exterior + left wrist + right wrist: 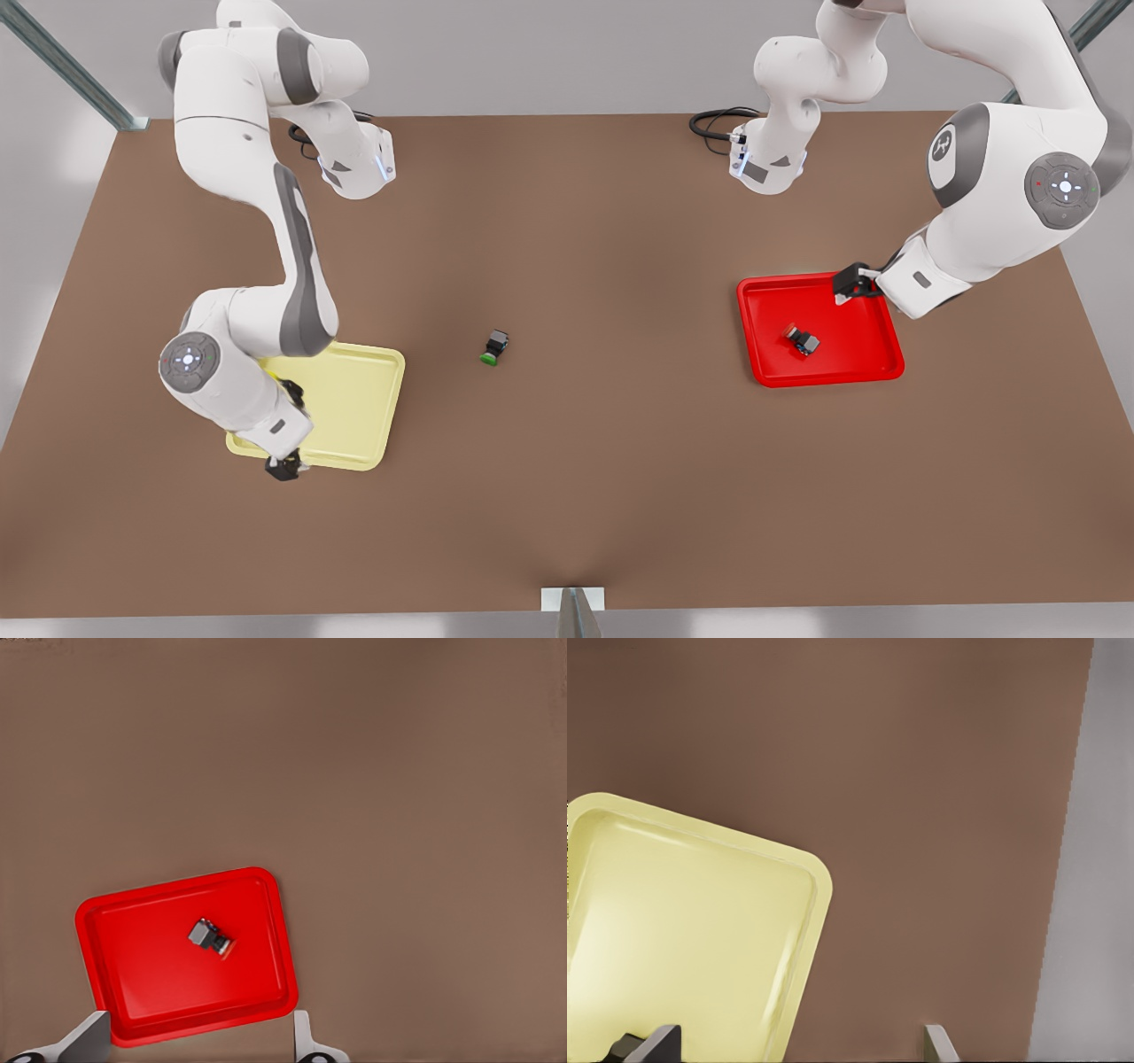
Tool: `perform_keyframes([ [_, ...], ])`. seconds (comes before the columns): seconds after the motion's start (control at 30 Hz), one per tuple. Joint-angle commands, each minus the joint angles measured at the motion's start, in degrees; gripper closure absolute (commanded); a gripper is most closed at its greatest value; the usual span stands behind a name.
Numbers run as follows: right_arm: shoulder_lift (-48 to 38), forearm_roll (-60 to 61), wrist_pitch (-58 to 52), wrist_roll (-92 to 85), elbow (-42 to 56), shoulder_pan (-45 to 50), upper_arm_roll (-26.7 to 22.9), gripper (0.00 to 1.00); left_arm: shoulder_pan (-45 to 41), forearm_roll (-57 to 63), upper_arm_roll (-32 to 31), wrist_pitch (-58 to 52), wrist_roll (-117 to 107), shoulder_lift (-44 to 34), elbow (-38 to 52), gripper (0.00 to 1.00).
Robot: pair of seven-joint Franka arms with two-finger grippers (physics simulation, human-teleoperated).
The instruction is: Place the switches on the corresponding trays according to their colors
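Observation:
The red-capped switch [802, 338] [210, 936] lies on its side inside the red tray [855, 363] [142, 992] at the front view's right. My left gripper [850, 283] [199, 1020] hovers open over that tray's far rim, holding nothing. At the front view's left is the pale yellow tray [354, 399] [682, 930]. A small dark thing with a yellow bit [289, 388], mostly hidden by the arm, rests on it. Open and holding nothing, my right gripper [283, 466] [800, 1032] hangs over that tray's near rim.
A green-capped switch [495, 346] lies on the brown table [602, 461] between the trays. The table's edge and grey floor [1099, 904] show in the right wrist view. Both arm bases stand at the table's far side, with black cables [713, 122] beside them.

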Motion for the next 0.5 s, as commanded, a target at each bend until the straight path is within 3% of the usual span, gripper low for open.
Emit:
perform_keyframes([
  [0.0,-0.03,1.55,-35.77,98.19,8.20,0.00,-0.80,0.00,0.00,0.04,0.02,-0.17,8.06,-0.06,0.03,0.00],
  [0.03,0.05,1.73,-43.87,117.46,12.86,-0.26,-0.37,0.00,0.00,0.04,0.02,-0.17,8.06,-0.06,0.03,0.00],
  [0.07,-0.91,0.24,-45.20,122.23,13.22,-1.40,1.91,0.00,0.00,0.04,0.02,-0.17,8.06,-0.06,-0.06,0.00],
  [0.1,-7.31,-5.82,-41.52,118.81,5.85,-9.40,12.72,0.00,0.00,0.04,0.02,-0.17,7.88,-0.06,0.03,0.00],
  [0.13,-12.42,-8.29,-37.29,115.03,0.48,-9.49,13.26,0.00,0.00,0.04,-0.07,-0.17,7.88,-0.06,0.03,0.00],
  [0.23,-15.50,-7.94,-34.91,111.95,-2.51,-11.34,13.26,0.00,0.00,-0.05,-0.07,-0.78,7.71,-0.06,0.03,0.00],
  [0.47,-15.24,-8.29,-34.91,112.83,-2.51,-11.16,13.26,0.00,0.00,-0.14,-0.07,-1.22,7.97,-0.06,0.03,0.00],
])
